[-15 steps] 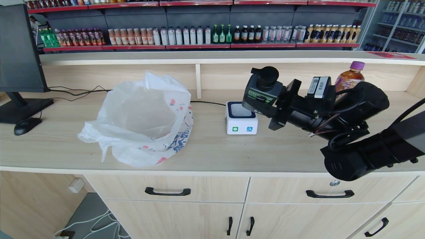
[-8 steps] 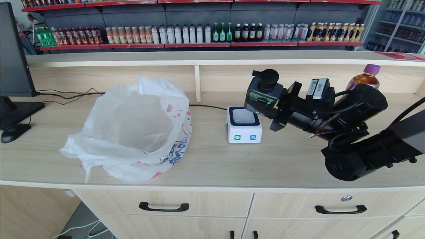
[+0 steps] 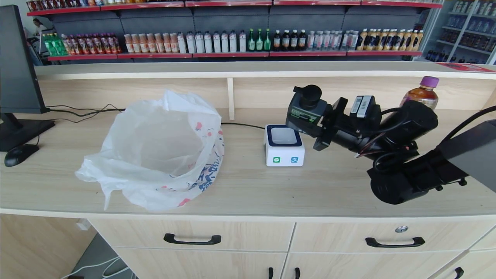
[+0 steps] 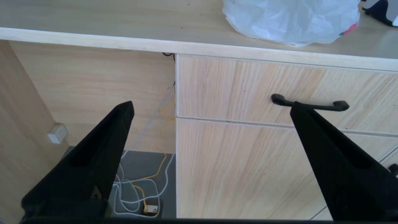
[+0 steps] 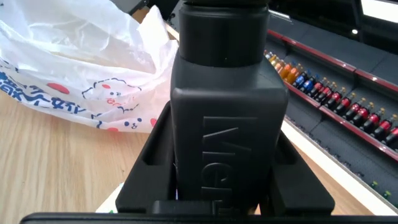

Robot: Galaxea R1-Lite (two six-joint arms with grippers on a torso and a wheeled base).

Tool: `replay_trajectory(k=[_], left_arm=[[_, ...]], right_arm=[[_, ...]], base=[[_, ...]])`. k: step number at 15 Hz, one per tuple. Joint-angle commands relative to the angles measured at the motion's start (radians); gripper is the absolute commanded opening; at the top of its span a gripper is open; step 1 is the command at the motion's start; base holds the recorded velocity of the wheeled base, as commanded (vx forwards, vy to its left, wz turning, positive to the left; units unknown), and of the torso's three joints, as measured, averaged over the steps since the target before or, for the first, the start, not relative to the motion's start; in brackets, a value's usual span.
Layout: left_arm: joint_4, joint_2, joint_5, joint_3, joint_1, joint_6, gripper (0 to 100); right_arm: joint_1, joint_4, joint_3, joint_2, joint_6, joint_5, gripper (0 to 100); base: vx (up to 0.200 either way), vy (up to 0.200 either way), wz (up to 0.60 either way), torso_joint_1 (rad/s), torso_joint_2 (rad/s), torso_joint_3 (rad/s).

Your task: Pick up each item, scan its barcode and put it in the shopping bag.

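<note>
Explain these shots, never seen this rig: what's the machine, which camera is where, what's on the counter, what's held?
It is a two-armed robot at a shop counter. The wide picture comes from a camera on its head; the other two from cameras on its wrists. On the counter sit an open shopping bag, a small white scanner, a purple-capped bottle at the back, and a monitor and mouse at the left. The right gripper is shut on a dark bottle, held up near the scanner. The left gripper is open and empty, low in front of the drawers.
</note>
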Motion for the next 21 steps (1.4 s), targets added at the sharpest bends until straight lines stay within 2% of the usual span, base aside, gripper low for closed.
replay_trajectory(k=[1,5,14,18,21], left_arm=[[0.0,0.001,0.0,0.0,0.0,0.0,100],[0.0,0.001,0.0,0.0,0.0,-0.001,100],[-0.006,0.001,0.0,0.0,0.0,-0.001,100],[-0.006,0.001,0.0,0.0,0.002,-0.001,100],[-0.006,0.001,0.0,0.0,0.0,0.0,100]], right_arm=[[-0.001,-0.001,-0.055,0.07,-0.001,0.002,0],[-0.004,-0.001,-0.118,0.114,0.007,0.058,0],[-0.013,-0.001,-0.19,0.183,0.01,0.061,0],[-0.011,-0.001,-0.305,0.235,0.091,0.061,0],[-0.01,-0.001,-0.327,0.258,0.103,0.061,0]], base=[[0.0,0.0,0.0,0.0,0.0,0.0],[0.0,0.0,0.0,0.0,0.0,0.0],[0.0,0.0,0.0,0.0,0.0,0.0],[0.0,0.0,0.0,0.0,0.0,0.0],[0.0,0.0,0.0,0.0,0.0,0.0]])
